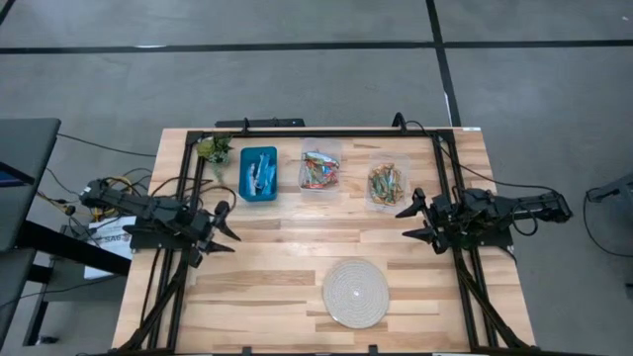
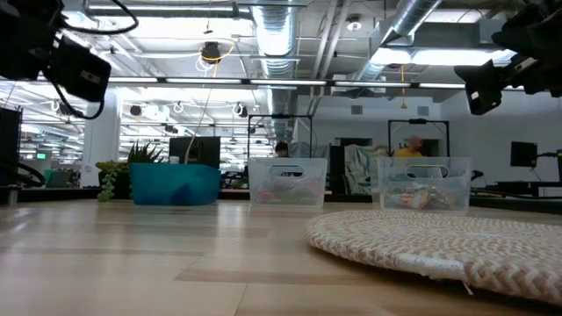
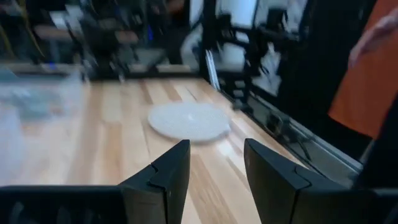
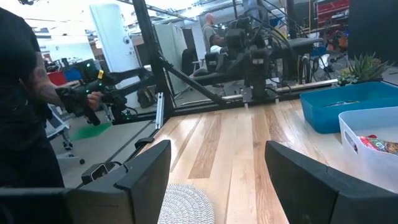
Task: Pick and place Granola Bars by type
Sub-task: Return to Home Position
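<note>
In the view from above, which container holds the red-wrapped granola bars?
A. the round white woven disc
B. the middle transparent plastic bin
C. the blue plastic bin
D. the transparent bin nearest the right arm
B: the red-wrapped granola bars lie in the middle transparent plastic bin, between the blue plastic bin and the other transparent bin.

Binned Granola Bars [image 1: 318, 173] are too small to count.

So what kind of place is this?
Most likely a robot lab in a big open workshop: the left arm and right arm stand at a wooden table, and bare ducts run overhead.
</note>
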You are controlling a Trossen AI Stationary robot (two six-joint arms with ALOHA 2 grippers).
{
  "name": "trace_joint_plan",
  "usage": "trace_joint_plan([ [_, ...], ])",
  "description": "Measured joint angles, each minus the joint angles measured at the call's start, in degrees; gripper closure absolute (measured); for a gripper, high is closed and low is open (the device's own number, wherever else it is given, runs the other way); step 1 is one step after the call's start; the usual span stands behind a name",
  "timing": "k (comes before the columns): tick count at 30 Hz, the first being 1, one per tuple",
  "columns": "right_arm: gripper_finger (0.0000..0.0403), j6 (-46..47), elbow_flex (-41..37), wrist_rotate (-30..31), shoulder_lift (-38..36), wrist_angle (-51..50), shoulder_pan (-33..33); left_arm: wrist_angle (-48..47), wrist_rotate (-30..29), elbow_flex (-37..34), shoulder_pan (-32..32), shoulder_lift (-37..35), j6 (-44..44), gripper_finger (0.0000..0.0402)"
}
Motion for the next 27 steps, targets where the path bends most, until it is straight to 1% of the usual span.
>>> trace_joint_plan([
  [1,0.0148,0.0,0.0,-0.01,0.01,0.01,0.01,-0.15,-1.03,0.0,0.0,-1.45,0.7,0.0258],
  [4,0.0148,0.0,0.0,-0.01,0.0,0.0,0.0,-0.25,-3.97,0.0,0.02,-1.43,1.15,0.0258],
  [7,0.0148,0.0,0.0,-0.01,-0.01,0.0,0.0,0.59,-4.82,-0.29,0.07,-1.3,1.1,0.0258],
  [9,0.0148,0.0,0.0,-0.01,-0.02,0.01,0.01,7.3,-5.72,-2.62,0.04,-1.57,1.17,0.0258],
  [11,0.0148,0.01,0.0,-0.01,0.01,-0.01,0.01,9.8,-6.63,-2.93,0.03,-1.15,1.55,0.0258],
  [17,0.0148,0.02,0.0,-0.01,0.01,0.01,0.0,8.97,-8.9,-2.99,0.07,-1.0,1.81,0.0258],
  [21,0.0148,0.0,0.0,-0.01,0.01,0.01,0.01,8.94,-8.93,-3.02,0.07,-0.88,4.06,0.0258],
  [27,0.0148,0.0,0.0,0.0,0.01,0.01,0.0,8.54,-6.44,-3.04,0.05,-0.51,3.77,0.0258],
])
